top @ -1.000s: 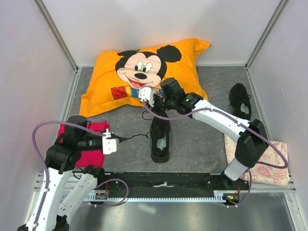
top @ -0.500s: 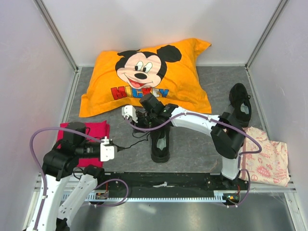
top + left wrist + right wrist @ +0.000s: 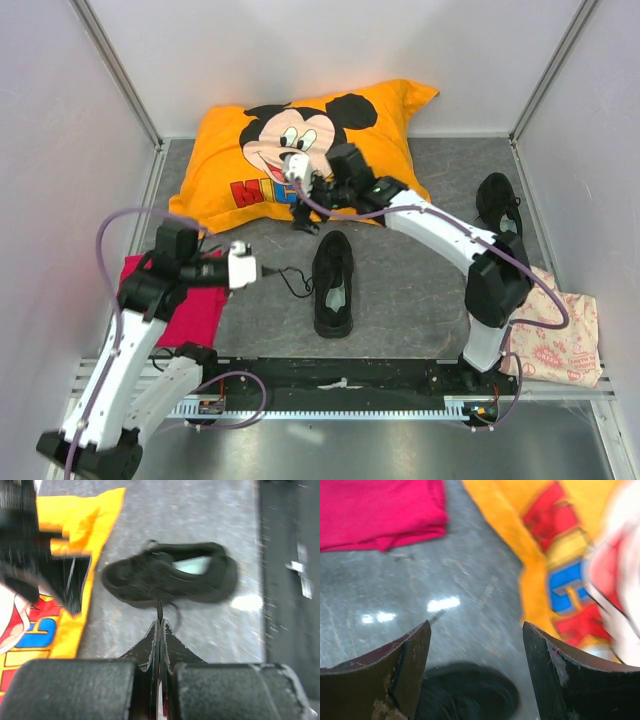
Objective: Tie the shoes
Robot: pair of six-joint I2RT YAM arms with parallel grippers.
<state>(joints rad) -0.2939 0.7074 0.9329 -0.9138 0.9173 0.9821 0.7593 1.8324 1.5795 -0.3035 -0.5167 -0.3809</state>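
One black shoe (image 3: 333, 283) lies in the middle of the grey floor, toe toward the pillow, its pale insole showing. My left gripper (image 3: 262, 268) is to its left, shut on a thin black lace (image 3: 159, 611) that runs to the shoe (image 3: 170, 579). The lace is pinched at the tips of the left gripper (image 3: 161, 625). My right gripper (image 3: 303, 218) hovers open beyond the toe, at the pillow's front edge. In the right wrist view nothing sits between its fingers (image 3: 415, 655), and the shoe's toe (image 3: 465, 692) is blurred below. A second shoe (image 3: 500, 205) lies far right.
An orange Mickey Mouse pillow (image 3: 300, 160) fills the back of the floor. A folded red cloth (image 3: 195, 305) lies under the left arm. A patterned pink-and-white bag (image 3: 555, 335) sits at the near right. Pale walls close in the sides and back.
The right gripper has opened, let go of the lace and swung back toward the pillow. The left gripper has moved back, still pinching its lace.
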